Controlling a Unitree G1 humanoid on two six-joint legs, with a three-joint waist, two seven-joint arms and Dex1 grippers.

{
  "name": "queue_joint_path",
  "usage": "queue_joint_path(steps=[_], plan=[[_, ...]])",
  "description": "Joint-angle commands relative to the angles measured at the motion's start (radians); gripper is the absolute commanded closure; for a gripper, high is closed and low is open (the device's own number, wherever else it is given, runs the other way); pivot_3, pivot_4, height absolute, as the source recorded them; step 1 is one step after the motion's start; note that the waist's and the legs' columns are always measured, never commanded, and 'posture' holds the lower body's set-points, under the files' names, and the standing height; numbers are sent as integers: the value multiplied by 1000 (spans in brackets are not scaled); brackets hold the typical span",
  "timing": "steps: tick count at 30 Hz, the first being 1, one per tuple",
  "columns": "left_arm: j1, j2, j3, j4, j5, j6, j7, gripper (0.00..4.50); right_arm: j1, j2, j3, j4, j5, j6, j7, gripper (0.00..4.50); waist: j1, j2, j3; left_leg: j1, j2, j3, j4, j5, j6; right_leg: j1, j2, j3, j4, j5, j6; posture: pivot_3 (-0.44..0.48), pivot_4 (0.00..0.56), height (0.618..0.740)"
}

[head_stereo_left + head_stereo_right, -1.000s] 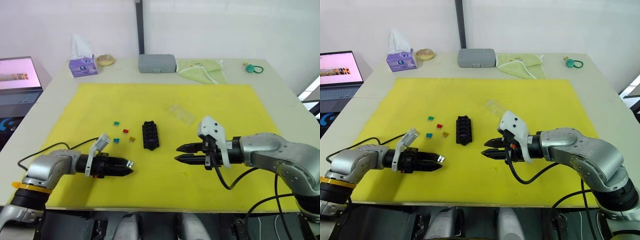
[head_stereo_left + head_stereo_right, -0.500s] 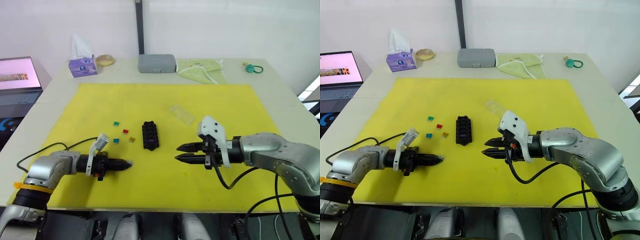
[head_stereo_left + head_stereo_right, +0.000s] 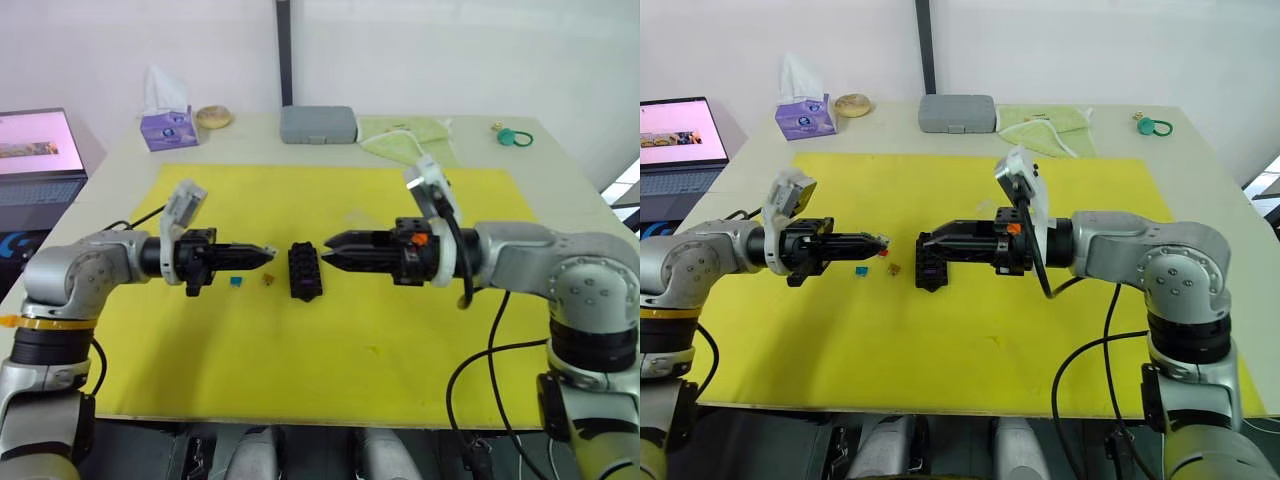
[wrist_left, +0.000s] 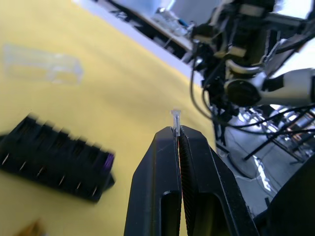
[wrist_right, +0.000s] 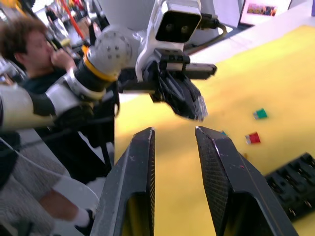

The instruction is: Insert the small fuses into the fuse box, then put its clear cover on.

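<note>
Two hands raised over the fuse box.
Left hand clenched on a pale grey fuse; right hand released, facing it.

fuse box sits mid-mat, between the two grippers; left gripper just to its left, right gripper just to its right, tips facing each other over it; loose fuses on the mat left of the box, under the left gripper; case and cloth behind the mat on the table; tissue box at back left; laptop far left.
</note>
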State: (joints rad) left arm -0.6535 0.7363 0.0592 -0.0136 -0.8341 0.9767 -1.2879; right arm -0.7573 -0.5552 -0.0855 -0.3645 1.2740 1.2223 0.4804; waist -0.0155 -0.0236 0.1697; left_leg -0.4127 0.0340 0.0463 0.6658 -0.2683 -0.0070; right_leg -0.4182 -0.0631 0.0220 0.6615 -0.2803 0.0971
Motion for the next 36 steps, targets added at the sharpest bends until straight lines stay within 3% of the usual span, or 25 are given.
queue_joint_path(steps=[1, 4, 7, 8, 18, 21, 24, 29, 32, 34, 36], plan=[[-54, -11, 21, -56, -42, 4, 8, 4448, -42, 25, -35, 31, 58, -11, -53, 3221, -1, 0, 0, 0, 0, 0, 0, 0, 0, 0, 0, 0, 1, 0, 0, 0, 150, 737], [-72, -15, 15, -68, -46, -4, 7, 4448, -42, 21, -30, 30, 68, -8, -63, 3221, -2, 0, 0, 0, 0, 0, -1, 0, 0, -1, 1, 0, 1, 0, 0, 0, 150, 737], [-93, -24, 14, -74, -51, -10, 9, 4500, -36, 24, -24, 25, 80, -10, -73, 3967, -2, 0, 0, 0, 0, 0, -1, 0, 0, -1, 1, 0, 1, 0, 0, 0, 150, 737], [-98, -26, 14, -76, -50, -11, 10, 4500, -35, 27, -22, 24, 83, -11, -78, 4449, -1, 0, 0, 0, 0, 0, -1, 0, 0, -1, 1, 0, 1, 0, 0, 0, 150, 737], [-107, -28, 4, -84, -45, -16, 5, 4500, -17, 38, -7, 11, 92, -27, -112, 4449, -1, 0, 0, 0, 0, 0, -1, 0, 0, -1, 1, 0, 1, 0, 0, 0, 150, 737], [-105, -27, -3, -88, -40, -20, 4, 4500, -9, 43, -3, 7, 91, -31, -121, 3682, -2, 0, 0, 0, 0, 0, -1, 0, 0, -1, 1, 0, 1, 0, 0, 0, 150, 737], [-107, -27, -2, -89, -42, -18, 5, 4500, -9, 48, -4, 14, 98, -29, -135, 2171, -2, 0, 0, 0, 0, 0, -1, 0, 0, -1, 1, 0, 1, 0, 0, 0, 150, 737], [-106, -29, -4, -90, -36, -21, 7, 4500, -8, 53, -5, 13, 103, -31, -136, 2171, -2, 0, 0, 0, 0, 0, -1, 0, 0, -1, 1, 0, 1, 0, 0, 0, 150, 737], [-108, -31, -3, -93, -40, -17, 12, 4500, -5, 58, -3, 12, 102, -34, -139, 2982, -2, 0, 0, 0, 0, 0, -1, 0, 0, -1, 1, 0, 1, 0, 0, 0, 150, 737], [-109, -32, -4, -94, -39, -18, 13, 4500, -3, 60, -2, 11, 98, -35, -140, 3859, -1, 0, 0, 0, 0, 0, -1, 0, 0, -1, 1, 0, 1, 0, 0, 0, 150, 737], [-110, -32, -4, -92, -37, -20, 14, 4500, -2, 62, -2, 10, 99, -36, -139, 3859, -1, 0, 0, -1, 0, 0, -1, 0, 0, -1, 1, 0, 1, 0, 0, 0, 150, 737]])
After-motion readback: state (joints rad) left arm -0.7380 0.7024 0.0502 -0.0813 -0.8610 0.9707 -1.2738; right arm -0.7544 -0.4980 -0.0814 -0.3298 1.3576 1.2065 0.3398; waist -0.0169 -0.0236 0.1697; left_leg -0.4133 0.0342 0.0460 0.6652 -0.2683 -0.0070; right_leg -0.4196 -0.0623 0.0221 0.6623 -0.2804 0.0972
